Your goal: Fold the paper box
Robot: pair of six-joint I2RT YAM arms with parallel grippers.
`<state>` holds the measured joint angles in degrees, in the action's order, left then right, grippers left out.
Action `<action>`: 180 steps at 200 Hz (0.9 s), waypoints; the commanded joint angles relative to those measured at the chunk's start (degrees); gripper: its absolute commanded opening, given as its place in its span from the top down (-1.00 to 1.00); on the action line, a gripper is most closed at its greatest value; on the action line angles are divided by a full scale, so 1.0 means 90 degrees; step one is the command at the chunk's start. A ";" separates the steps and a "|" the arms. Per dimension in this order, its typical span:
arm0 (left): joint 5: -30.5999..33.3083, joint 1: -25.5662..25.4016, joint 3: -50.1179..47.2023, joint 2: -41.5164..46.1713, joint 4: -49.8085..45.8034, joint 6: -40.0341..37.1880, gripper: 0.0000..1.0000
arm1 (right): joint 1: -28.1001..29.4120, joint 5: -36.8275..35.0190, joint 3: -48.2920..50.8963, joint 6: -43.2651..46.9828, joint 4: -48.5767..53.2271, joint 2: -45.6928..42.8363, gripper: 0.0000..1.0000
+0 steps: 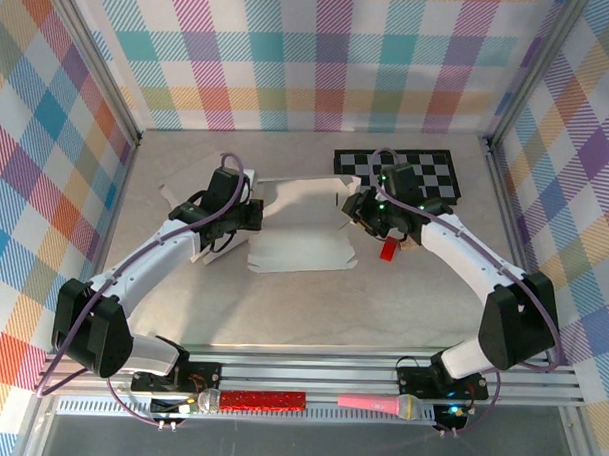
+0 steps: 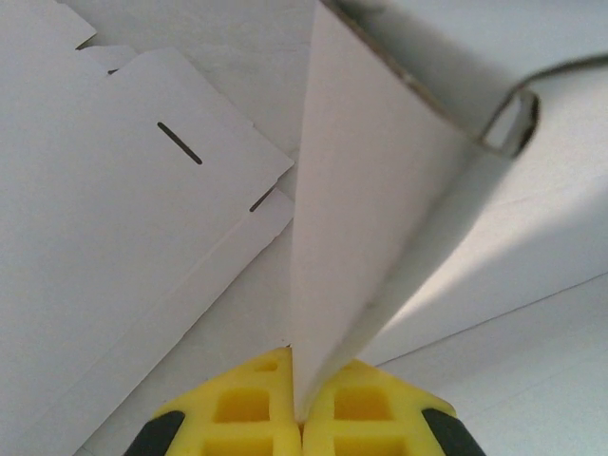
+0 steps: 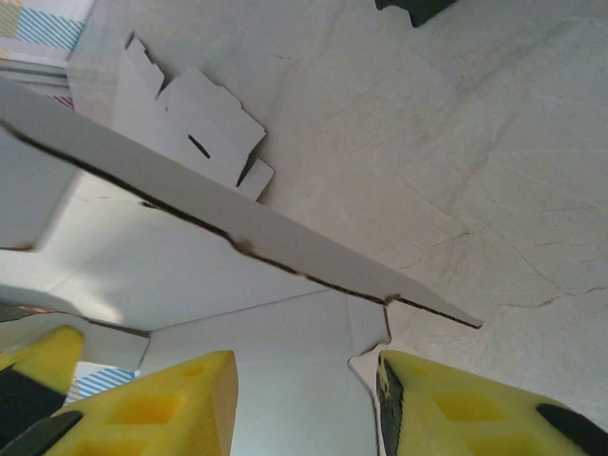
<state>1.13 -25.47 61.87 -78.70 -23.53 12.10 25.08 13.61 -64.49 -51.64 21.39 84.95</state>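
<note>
Paper box inside left tool

The table is a pale grey surface, creased and finely cracked, bare across its near half. A white paper box, still a mostly flat cut-out blank with slots and notched flaps, lies across the middle, with some of its panels lifted off the surface. A black-and-white checkerboard sheet lies flat at the far right, just beyond the blank's right end.
</note>
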 commanded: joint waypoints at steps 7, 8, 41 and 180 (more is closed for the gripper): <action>-0.0044 -0.0016 0.0228 0.0020 0.0143 -0.0094 1.00 | 0.0094 0.0054 -0.0101 -0.0079 -0.0209 0.0183 0.15; -0.0041 -0.0013 0.0232 0.0022 0.0143 -0.0094 1.00 | 0.0094 0.0047 -0.0101 -0.0076 -0.0204 0.0182 0.15; -0.0105 -0.0014 0.0265 0.0023 0.0124 -0.0085 1.00 | 0.0114 -0.0174 0.0122 -0.0119 -0.0258 0.0073 0.16; -0.0146 0.0002 0.0112 0.0053 0.0321 0.0160 1.00 | 0.0371 0.1162 -0.0635 -0.0186 -0.1073 0.0802 0.21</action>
<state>0.95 -25.47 62.11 -78.70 -23.44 12.56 28.05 17.89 -67.90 -53.54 14.90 91.11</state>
